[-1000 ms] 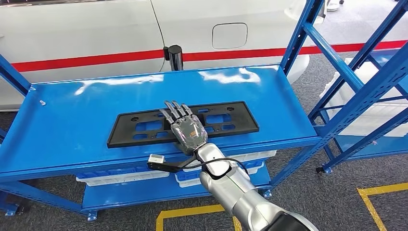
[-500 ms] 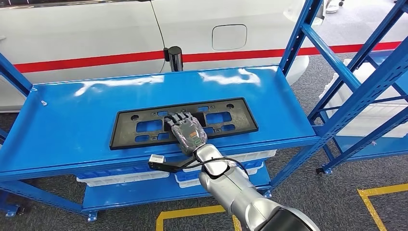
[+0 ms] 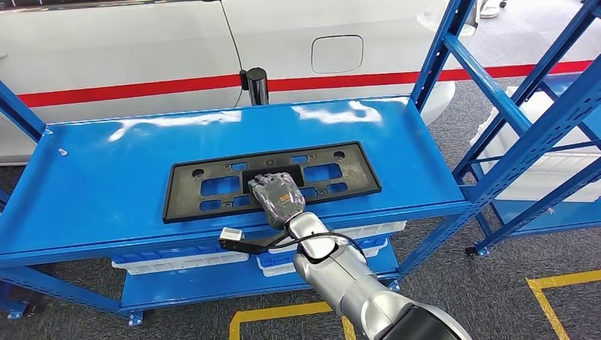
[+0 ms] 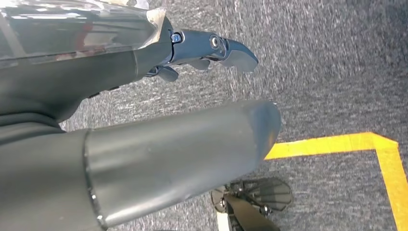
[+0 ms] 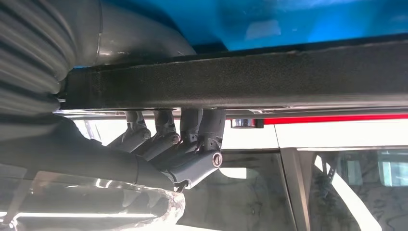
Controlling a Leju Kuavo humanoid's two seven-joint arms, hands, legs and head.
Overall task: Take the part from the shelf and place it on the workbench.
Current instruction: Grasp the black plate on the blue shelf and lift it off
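My right hand (image 3: 278, 196) grasps the near edge of the part (image 3: 212, 188), which lies flat mid-shelf (image 3: 99, 163). I should lift level and hold firm, since the long part may tip. My left hand (image 4: 211, 48) hangs released.

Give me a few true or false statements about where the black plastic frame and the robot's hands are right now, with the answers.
1. The flat black plastic frame lies on the top deck of the blue metal shelf. True.
2. The right hand grips the frame's near edge, fingers curled over it. True; the right wrist view shows the fingers wrapped around the bar.
3. The left hand holds the frame's other end. False; it hangs over grey carpet, holding nothing.
4. A green car stands behind the shelf. False; the white car has a red barrier belt in front of it.
5. White plastic bins sit on the lower deck. True.
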